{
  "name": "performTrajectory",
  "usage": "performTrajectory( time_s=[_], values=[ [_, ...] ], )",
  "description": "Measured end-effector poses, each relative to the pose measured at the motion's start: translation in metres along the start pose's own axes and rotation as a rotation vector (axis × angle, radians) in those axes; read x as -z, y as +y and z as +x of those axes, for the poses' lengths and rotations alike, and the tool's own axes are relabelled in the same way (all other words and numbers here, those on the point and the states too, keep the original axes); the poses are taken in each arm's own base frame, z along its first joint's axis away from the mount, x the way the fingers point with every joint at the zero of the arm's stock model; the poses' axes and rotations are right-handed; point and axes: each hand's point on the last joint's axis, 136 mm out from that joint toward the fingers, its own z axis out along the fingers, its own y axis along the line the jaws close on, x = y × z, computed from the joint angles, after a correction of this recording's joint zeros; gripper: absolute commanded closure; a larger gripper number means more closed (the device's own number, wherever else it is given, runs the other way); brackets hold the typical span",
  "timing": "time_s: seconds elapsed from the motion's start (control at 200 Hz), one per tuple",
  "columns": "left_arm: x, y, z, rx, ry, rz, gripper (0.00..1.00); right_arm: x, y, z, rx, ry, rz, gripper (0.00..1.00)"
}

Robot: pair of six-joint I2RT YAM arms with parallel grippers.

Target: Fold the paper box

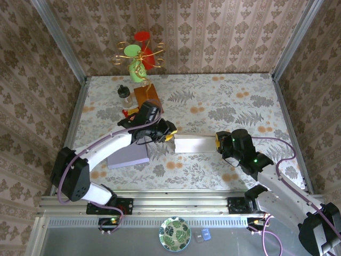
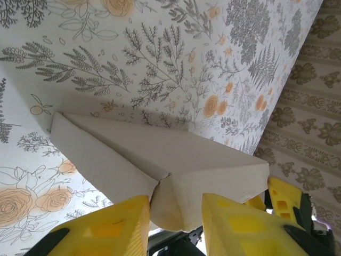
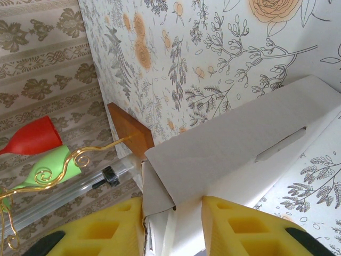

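Paper box [image 1: 194, 144] looks plain overhead; right wrist view reveals its slot [image 3: 281, 143].

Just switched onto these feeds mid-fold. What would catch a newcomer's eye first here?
The white paper box lies mid-table, between the two arms: the left gripper and the right gripper are each at one end of it. Next comes the colourful cup stand at the back left, its red and green bright against the flowered table.
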Motion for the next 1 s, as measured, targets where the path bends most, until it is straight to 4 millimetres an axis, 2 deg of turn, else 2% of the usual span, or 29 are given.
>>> performTrajectory(
  time_s=[0.255, 0.73, 1.0],
  values=[
    [-0.006, 0.01, 0.005, 0.012, 0.016, -0.007, 0.7, -0.001, -0.001, 0.0, 0.0, -0.001, 0.004, 0.67],
    [-0.004, 0.018, 0.009, -0.005, -0.001, 0.055, 0.73, -0.001, -0.002, 0.002, 0.007, 0.012, 0.01, 0.68],
    [-0.005, 0.021, 0.009, 0.008, -0.019, 0.132, 0.8, -0.002, -0.003, 0.002, 0.007, 0.014, 0.013, 0.72]
  ],
)
